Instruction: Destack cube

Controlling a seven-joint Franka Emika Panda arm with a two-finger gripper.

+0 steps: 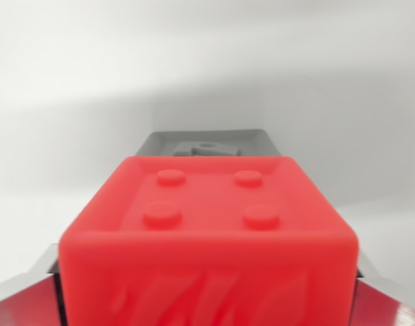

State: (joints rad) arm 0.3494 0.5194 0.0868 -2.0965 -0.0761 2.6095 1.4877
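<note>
The red cube (207, 238) fills the wrist view's lower centre, pinched between the gripper's (207, 302) metal fingers (27, 299) at seven and five o'clock, presumably lifting it clear of the grey block (206, 144) at twelve.

Only the wrist view was given. It looked out from between the fingers (20, 299), very close to a red cube (207, 238) that filled the lower half of the frame, and faced across its studded top toward a grey block (206, 144) and a pale surface (71, 102).
</note>
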